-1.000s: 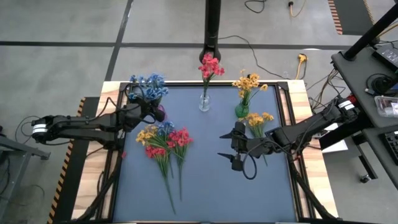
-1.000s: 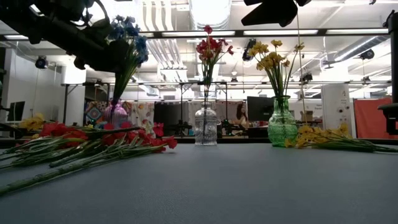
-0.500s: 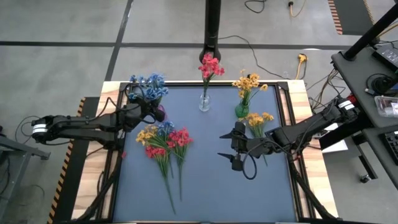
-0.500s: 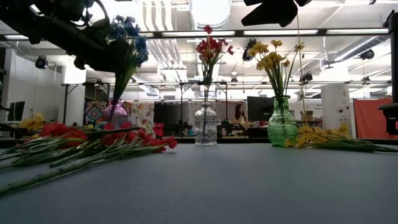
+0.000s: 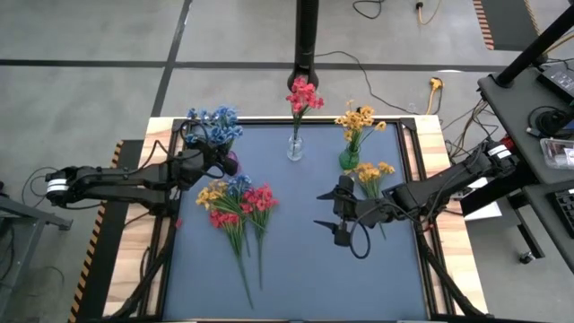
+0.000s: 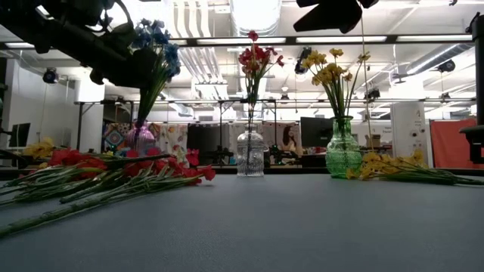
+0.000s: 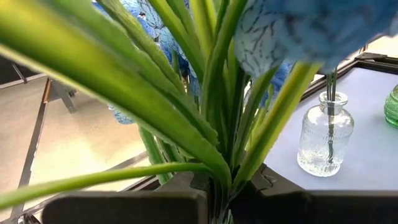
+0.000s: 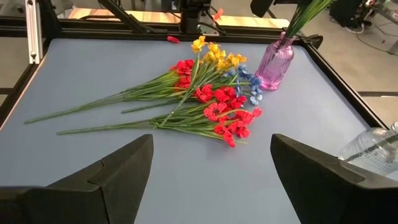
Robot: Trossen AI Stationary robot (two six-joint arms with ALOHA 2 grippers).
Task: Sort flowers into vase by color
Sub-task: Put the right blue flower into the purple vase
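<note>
Two grippers differ: left gripper (image 5: 208, 161) clamps blue flowers (image 5: 213, 124) over the purple vase (image 5: 230, 164) to seat their stems, right gripper (image 5: 334, 214) gapes empty.

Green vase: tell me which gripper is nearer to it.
Right. The right gripper hovers open just in front of the green vase, beside the loose yellow sprig. The left gripper is across the table at the purple vase, shut on blue flowers.

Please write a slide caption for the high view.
Left pincer holds blue flowers at purple vase; right pincer open.
</note>
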